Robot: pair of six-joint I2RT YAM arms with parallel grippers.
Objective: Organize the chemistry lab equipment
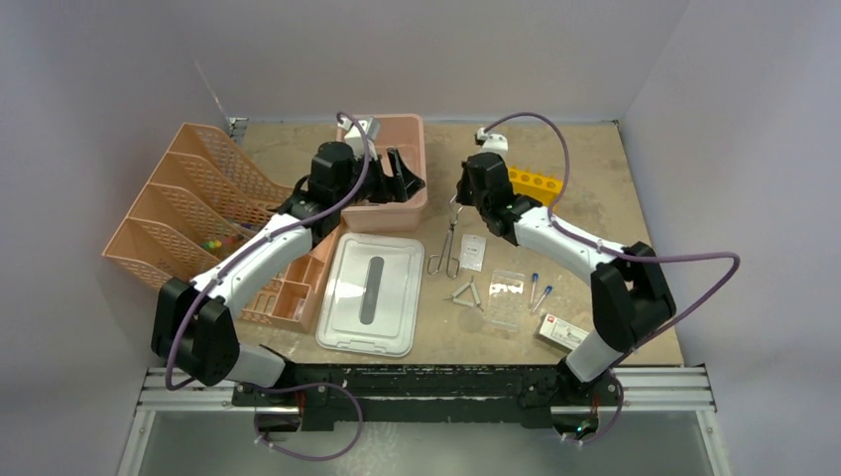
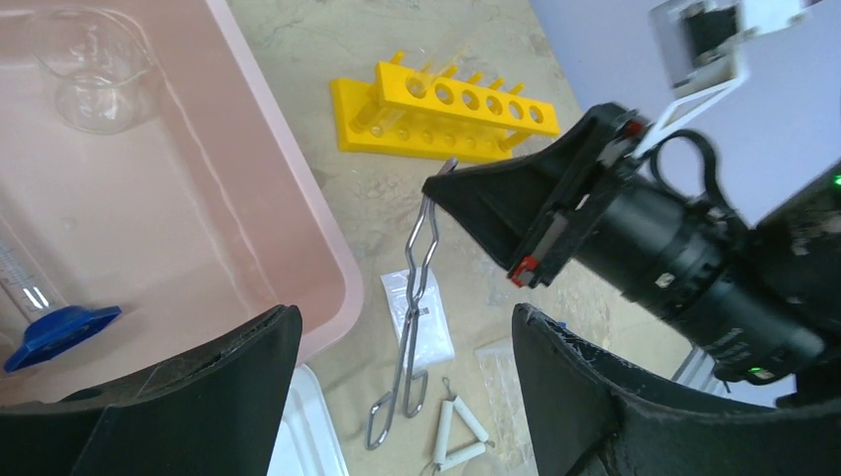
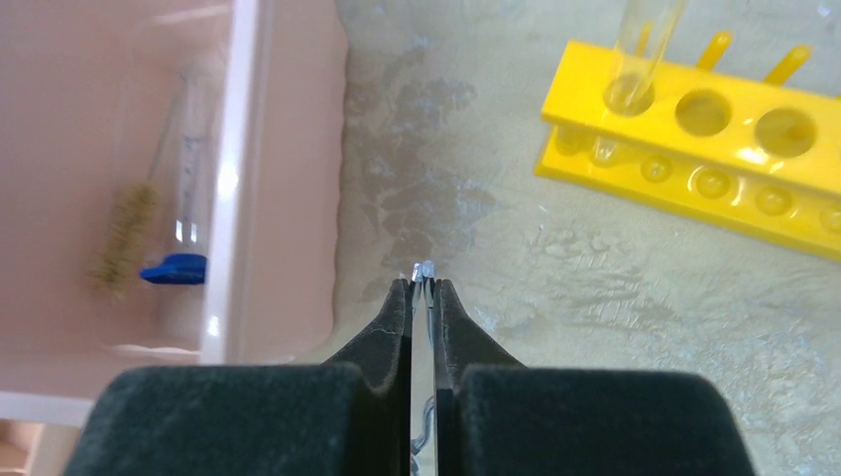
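Right arm stretched to upper centre of top view. Right gripper (image 3: 424, 288) pinched tight on tip of wire metal tongs (image 1: 448, 246). Tongs' looped end points toward lower frame; cannot tell if it rests on table.

Left arm reaches over pink tub (image 1: 397, 220), left gripper (image 1: 397, 177) spread wide, holding nothing.

Yellow tube rack (image 1: 536, 184) near right gripper, one glass tube (image 3: 645, 50) standing in it. White lid (image 1: 347, 297), small packet (image 1: 473, 253) and blue-capped vials (image 1: 544, 296) lie lower centre.

Inside tub: brush (image 3: 119, 238) and blue-footed cylinder (image 3: 183, 228), both blurred.
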